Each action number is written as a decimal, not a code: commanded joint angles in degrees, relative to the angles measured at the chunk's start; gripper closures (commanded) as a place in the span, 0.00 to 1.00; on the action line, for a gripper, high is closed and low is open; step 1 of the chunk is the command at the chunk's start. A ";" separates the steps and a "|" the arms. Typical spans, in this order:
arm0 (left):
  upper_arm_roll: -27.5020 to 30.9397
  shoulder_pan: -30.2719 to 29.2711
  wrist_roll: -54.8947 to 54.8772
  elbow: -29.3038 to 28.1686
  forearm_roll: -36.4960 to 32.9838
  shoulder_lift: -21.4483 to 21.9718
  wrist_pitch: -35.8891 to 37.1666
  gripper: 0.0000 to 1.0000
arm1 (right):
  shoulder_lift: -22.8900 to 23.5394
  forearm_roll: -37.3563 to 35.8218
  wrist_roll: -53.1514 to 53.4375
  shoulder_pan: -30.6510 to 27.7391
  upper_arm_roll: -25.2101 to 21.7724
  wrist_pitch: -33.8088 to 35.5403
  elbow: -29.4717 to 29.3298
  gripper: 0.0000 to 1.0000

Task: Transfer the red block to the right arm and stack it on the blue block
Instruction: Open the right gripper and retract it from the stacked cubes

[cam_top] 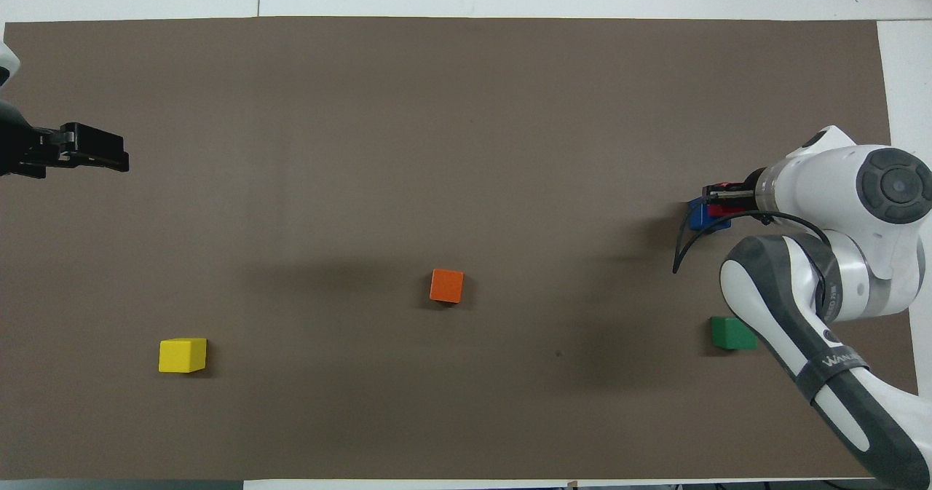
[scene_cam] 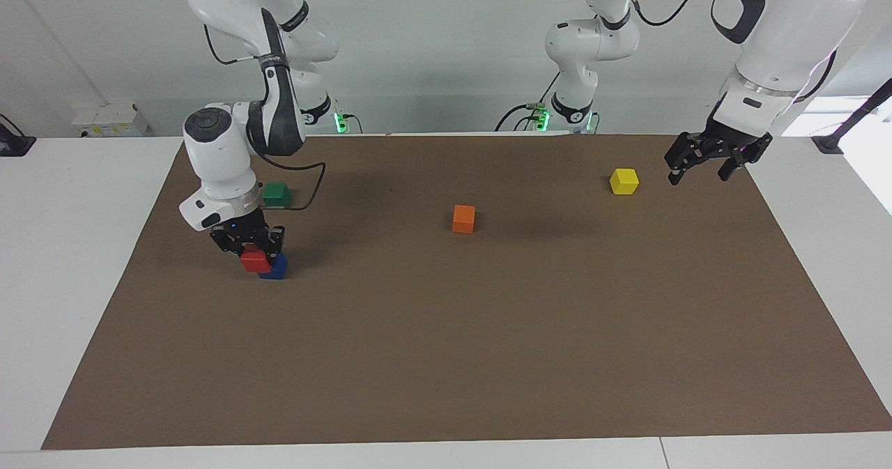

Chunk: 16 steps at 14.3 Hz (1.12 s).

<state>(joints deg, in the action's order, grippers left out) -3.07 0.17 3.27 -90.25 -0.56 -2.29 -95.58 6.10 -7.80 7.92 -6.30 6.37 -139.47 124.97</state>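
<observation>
Two white Franka arms work over one brown mat (scene_cam: 446, 343) that covers most of the white table (scene_cam: 77, 260). Right arm (scene_cam: 226, 155): reaches down at its own end of the mat. Right gripper (scene_cam: 255, 249): fingers closed on the red block (scene_cam: 254, 260), which sits over the blue block (scene_cam: 277, 267) and offset from it; whether the two blocks touch cannot be told. Left arm (scene_cam: 780, 44): waits raised at its own end of the table. Left gripper (scene_cam: 707, 166): holds nothing, fingers set wide apart, hanging over the mat's edge.

Green block (scene_cam: 276, 193): rests on the mat nearer to the robots than the blue block, partly hidden by the right arm's wrist in the facing view. Orange block (scene_cam: 463, 219): lies near the middle of the mat, well apart from all others. Yellow block: lies toward the left arm's end, slightly nearer to the robots than the orange block.
</observation>
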 commanded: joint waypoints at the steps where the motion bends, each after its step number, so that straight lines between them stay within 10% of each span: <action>1: 0.52 0.09 -0.55 -1.24 1.00 1.06 0.04 0.00 | -0.56 1.47 -1.15 -0.38 0.57 0.78 0.54 1.00; 10: 0.52 0.09 -0.55 -1.33 1.00 1.23 0.22 0.00 | -0.91 6.13 -5.37 -0.73 0.57 0.60 1.76 1.00; 11: 0.52 0.09 -0.55 -1.33 1.00 1.23 0.22 0.00 | -0.91 6.13 -5.37 -0.73 0.57 0.43 1.76 0.63; 12: 0.52 0.09 -0.55 -1.33 1.00 1.23 0.22 0.00 | -0.83 6.22 -5.28 -0.73 0.57 0.42 1.59 0.01; 16: 0.52 0.09 -0.55 -1.24 1.00 1.23 0.22 0.00 | -0.65 6.22 -5.45 -0.73 0.49 0.60 1.06 0.00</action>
<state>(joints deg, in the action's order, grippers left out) -3.04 0.17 3.27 -90.38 -0.56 -2.29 -95.55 6.06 -2.97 4.50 -6.31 6.49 -139.20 125.83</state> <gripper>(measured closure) 0.000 0.084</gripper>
